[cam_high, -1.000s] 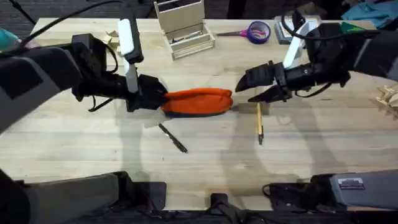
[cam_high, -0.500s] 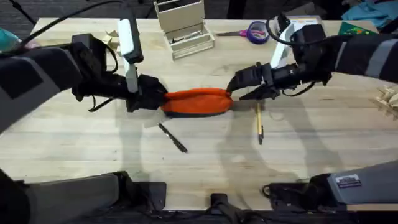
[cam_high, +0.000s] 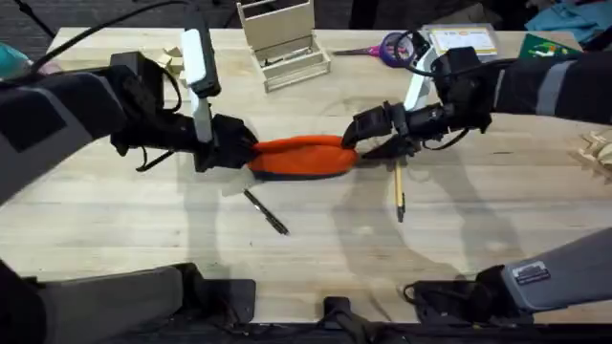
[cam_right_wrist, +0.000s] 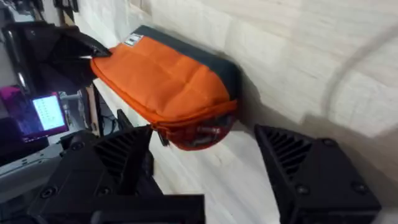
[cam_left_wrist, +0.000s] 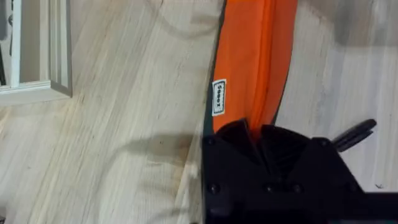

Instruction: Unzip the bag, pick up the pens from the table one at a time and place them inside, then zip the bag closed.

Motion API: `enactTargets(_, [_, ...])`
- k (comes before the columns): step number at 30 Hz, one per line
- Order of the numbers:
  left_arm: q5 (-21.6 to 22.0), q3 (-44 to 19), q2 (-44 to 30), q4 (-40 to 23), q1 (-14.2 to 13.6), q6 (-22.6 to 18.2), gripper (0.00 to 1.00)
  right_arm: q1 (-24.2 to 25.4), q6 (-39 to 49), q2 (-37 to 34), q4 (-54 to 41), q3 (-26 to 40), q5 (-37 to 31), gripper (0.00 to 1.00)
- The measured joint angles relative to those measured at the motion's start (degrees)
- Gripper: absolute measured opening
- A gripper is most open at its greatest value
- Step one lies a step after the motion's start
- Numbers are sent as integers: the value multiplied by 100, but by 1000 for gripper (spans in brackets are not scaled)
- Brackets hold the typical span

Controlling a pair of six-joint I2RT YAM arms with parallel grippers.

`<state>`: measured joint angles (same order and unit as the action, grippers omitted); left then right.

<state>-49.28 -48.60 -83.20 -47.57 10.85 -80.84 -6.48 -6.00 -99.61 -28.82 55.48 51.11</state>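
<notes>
The right end effector (cam_high: 366, 139) has advanced across the surface (cam_high: 459, 239) toward the bag (cam_high: 304, 156) over the last second. It stood clear of the bag's right end at first; it now sits at that end, fingers spread wide. The right wrist view confirms this: the two black fingers (cam_right_wrist: 112, 163) straddle the rounded end of the bag (cam_right_wrist: 168, 87), where a small dark zipper fitting shows, and nothing is yet between them in contact.

The left end effector (cam_high: 245, 145) has not shifted. It is closed on the bag's left end, and the left wrist view shows the orange fabric (cam_left_wrist: 255, 56) pinched between its fingertips (cam_left_wrist: 233, 134), holding the bag steady on the surface.

The bag lies lengthwise at mid-surface, between the two arms, with no opening visible along its top. The black pen (cam_high: 266, 211) lies loose just in front of the bag, toward the arm bases. The tan pen (cam_high: 399, 191) lies near the bag's right end, below the right arm.

Assessment: the unzipping step is at the approach stage. The left arm anchors; the right appears positioned to take the zipper pull. Whether the pull is centred between the fingers cannot be determined. Both pens remain to be loaded, and the closing step follows.
</notes>
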Motion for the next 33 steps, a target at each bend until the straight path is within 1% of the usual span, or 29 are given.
enactTargets(8, [0, 0, 0, 0, 0, -1, 43, -185, -136, 0, 226, 0, 0, 996])
enactTargets(10, [0, 0, 0, 2, 0, 0, 43, -248, -150, 0, 234, 0, 0, 974])
enactTargets(11, [0, 0, 0, 0, 0, 0, 42, -295, -150, 0, 236, 0, 0, 892])
enactTargets(16, [-2, 0, 0, 1, 0, 0, 42, -297, -225, 0, 238, 0, 71, 623])
enactTargets(20, [-4, 0, 0, 1, 0, 0, 42, -299, -261, 0, 242, 2, 131, 522])
enactTargets(22, [-7, 0, 0, 0, 0, 0, 42, -299, -264, 0, 245, 2, 163, 448])
enactTargets(23, [-9, 0, 0, 0, 0, 0, 42, -302, -271, 0, 247, 2, 175, 387])
enactTargets(24, [-13, 0, 0, 0, 0, 0, 42, -304, -271, 0, 249, 4, 170, 301])
enactTargets(26, [-12, 0, 0, 0, -4, 0, 42, -305, -283, 1, 254, 7, 170, 76])
enactTargets(28, [-4, 0, 0, 0, -4, 0, 42, -299, -299, 1, 299, 13, 276, 39])
enactTargets(33, [24, 0, 0, 2, 2, 0, 42, -150, -300, 0, 554, 13, 696, 35])
